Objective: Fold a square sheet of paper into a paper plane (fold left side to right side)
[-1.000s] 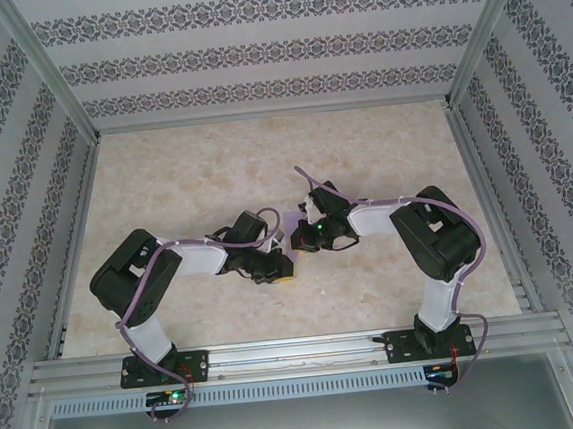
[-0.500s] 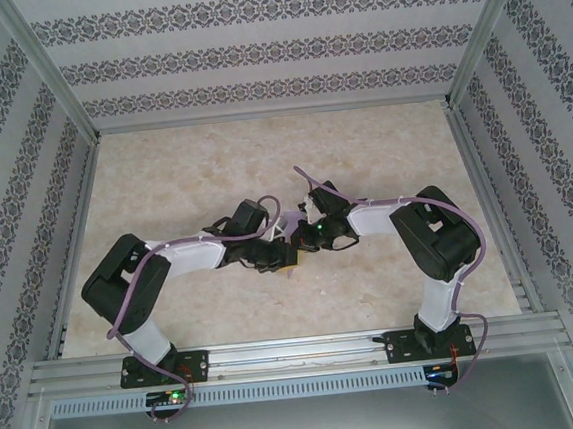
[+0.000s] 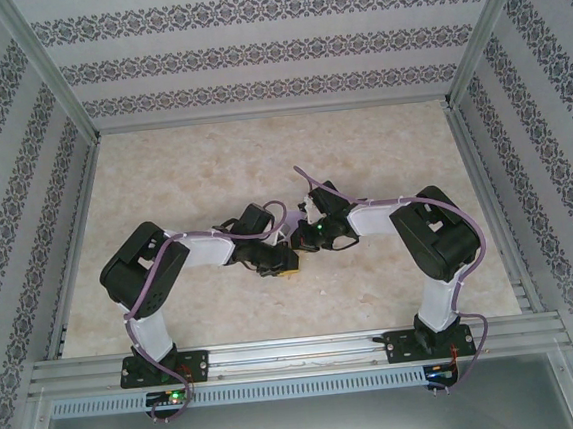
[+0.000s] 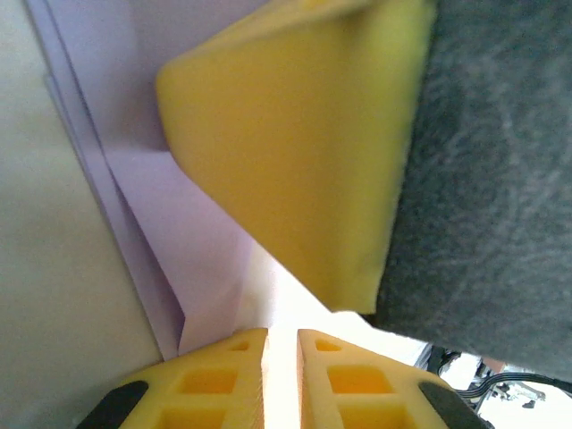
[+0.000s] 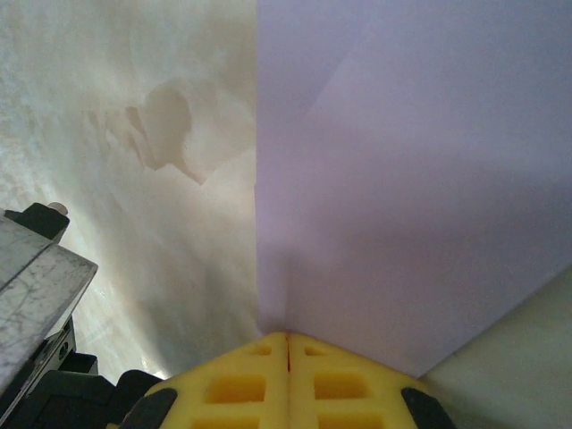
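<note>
Since half a second ago the left arm has drawn back slightly. Its left hand [image 4: 281, 334] is slightly open at the paper [image 4: 183, 223] mid-counter [image 3: 212, 166], at 8 o'clock from the right hand [image 5: 288, 338], which is pressed together on the paper's corner.

paper sheet [image 5: 402, 179] | lavender, matte | folded, layered edges, creases | on table [image 5: 161, 223], mid-area

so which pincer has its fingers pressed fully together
The right pincer: its yellow fingers meet along a hairline seam, closed on the lavender paper. The left pincer has a narrow bright gap between its fingers.
</note>
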`<act>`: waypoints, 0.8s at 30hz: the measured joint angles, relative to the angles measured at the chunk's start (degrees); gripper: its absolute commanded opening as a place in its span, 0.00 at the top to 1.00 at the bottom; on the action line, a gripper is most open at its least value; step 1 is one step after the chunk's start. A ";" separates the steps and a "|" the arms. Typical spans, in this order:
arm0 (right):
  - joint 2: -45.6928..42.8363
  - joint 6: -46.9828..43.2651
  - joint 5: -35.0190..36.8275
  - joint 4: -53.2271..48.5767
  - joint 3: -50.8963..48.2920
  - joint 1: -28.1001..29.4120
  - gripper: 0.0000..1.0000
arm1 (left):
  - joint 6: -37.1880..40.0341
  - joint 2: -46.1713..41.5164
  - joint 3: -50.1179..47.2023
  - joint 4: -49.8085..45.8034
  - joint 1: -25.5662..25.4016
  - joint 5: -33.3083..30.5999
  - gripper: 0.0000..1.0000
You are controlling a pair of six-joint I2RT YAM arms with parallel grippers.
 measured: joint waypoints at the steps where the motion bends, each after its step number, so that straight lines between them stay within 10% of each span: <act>1: 0.00 0.00 -0.02 0.00 0.00 0.00 1.00 | 0.02 0.00 0.00 0.00 0.00 0.00 0.85; 24: 0.13 -0.42 0.02 -0.92 0.52 -0.02 1.00 | 0.17 -6.45 -8.96 2.93 0.24 0.20 0.84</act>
